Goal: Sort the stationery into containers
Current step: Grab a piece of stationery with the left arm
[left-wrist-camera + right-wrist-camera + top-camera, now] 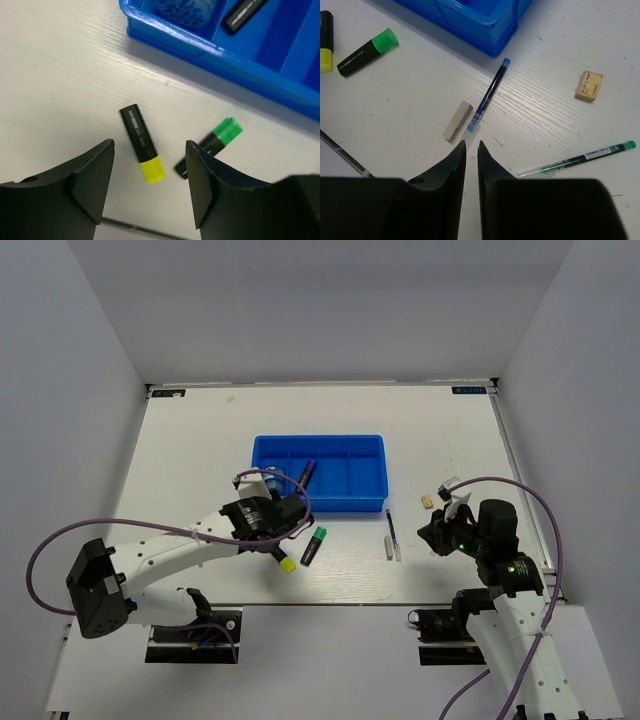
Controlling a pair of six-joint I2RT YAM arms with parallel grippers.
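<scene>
The partly open left gripper [149, 149] is hovering over the black plastic yellow-capped highlighter [140, 137], which is lying on the white table [60, 75] near the bright blue rectangular plastic tray [240, 67], its cap pointing away from the tray, while the right gripper [471, 150] is sitting nearly closed and empty.

Soft, even light falls from above on the white wood-grain table [200, 440], which is bright, while the grey side walls [80, 390] look dimmer. The bright blue divided plastic tray [200, 52] carries a mild sheen on its rim and throws a faint, blurred shadow along its near wall. Only the right wrist view is sharp on the table grain, and the close black fingers [92, 175] of the left gripper [149, 152] are slightly soft.
</scene>
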